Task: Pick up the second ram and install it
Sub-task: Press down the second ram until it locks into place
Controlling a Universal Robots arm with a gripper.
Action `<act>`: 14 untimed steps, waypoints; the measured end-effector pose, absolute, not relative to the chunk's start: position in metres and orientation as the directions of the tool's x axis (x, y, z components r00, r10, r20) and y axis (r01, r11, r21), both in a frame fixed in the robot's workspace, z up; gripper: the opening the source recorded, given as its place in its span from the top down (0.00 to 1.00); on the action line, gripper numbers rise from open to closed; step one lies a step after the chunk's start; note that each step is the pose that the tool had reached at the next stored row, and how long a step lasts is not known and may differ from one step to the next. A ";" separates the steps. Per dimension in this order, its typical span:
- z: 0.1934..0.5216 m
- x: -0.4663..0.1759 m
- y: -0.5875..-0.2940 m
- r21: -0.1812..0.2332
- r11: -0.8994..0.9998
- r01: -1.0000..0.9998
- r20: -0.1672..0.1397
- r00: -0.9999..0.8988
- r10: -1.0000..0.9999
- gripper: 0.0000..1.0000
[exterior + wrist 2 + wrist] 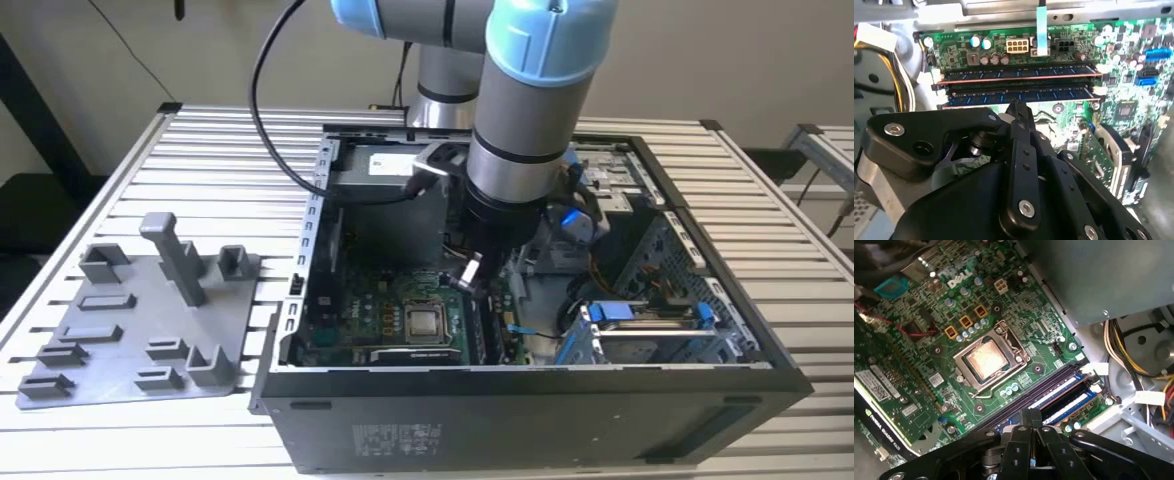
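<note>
My black gripper [470, 272] hangs inside the open black computer case [534, 395], just above the green motherboard [387, 315] and close to the memory slots. In the second wrist view its two black fingers [1017, 116] come together at the tips, and in the first wrist view they also meet at one point [1030, 415], so the gripper [1017, 107] looks closed, and I see nothing held between the fingers.

The second ram, a long narrow dark blue-black memory stick [1019, 95], sits in the slot nearest to my fingertips, standing upright on the board. Just beside it, in the next slot, stands another memory stick of the same kind [1016, 75]. The white latches at the slot ends [1099, 90] are next to the sticks. I cannot tell if my fingertips touch the second ram [1066, 407] or are only very near it.

In the first wrist view the square silver processor in its metal frame [985, 361] lies near the slots. On the exterior view's left, a grey plastic tray with upright posts [140, 330] rests on the white slatted surface [227, 150], well apart from my gripper.
</note>
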State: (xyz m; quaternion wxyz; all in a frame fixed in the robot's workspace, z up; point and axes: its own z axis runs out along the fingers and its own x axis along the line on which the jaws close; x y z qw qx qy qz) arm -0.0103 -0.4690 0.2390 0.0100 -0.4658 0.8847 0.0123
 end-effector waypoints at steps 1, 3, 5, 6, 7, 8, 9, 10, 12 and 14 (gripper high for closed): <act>0.239 -0.010 -0.469 0.012 0.551 -0.834 -0.029 -0.551 -0.834 0.89; 0.239 -0.010 -0.469 0.012 0.520 -0.854 -0.029 -0.520 -0.854 0.89; 0.239 -0.010 -0.469 0.012 0.489 -0.872 -0.029 -0.489 -0.872 0.89; 0.239 -0.010 -0.469 0.012 0.473 -0.881 -0.029 -0.473 -0.880 0.89; 0.239 -0.010 -0.469 0.011 0.457 -0.889 -0.029 -0.457 -0.889 0.89; 0.239 -0.010 -0.469 0.011 0.441 -0.897 -0.029 -0.441 -0.897 0.89; 0.239 -0.010 -0.469 0.010 0.424 -0.905 -0.029 -0.425 -0.905 0.89; 0.239 -0.010 -0.469 0.010 0.408 -0.913 -0.029 -0.408 -0.912 0.89; 0.239 -0.010 -0.469 0.008 0.377 -0.926 -0.029 -0.377 -0.926 0.89; 0.239 -0.010 -0.469 0.007 0.350 -0.937 -0.030 -0.350 -0.936 0.89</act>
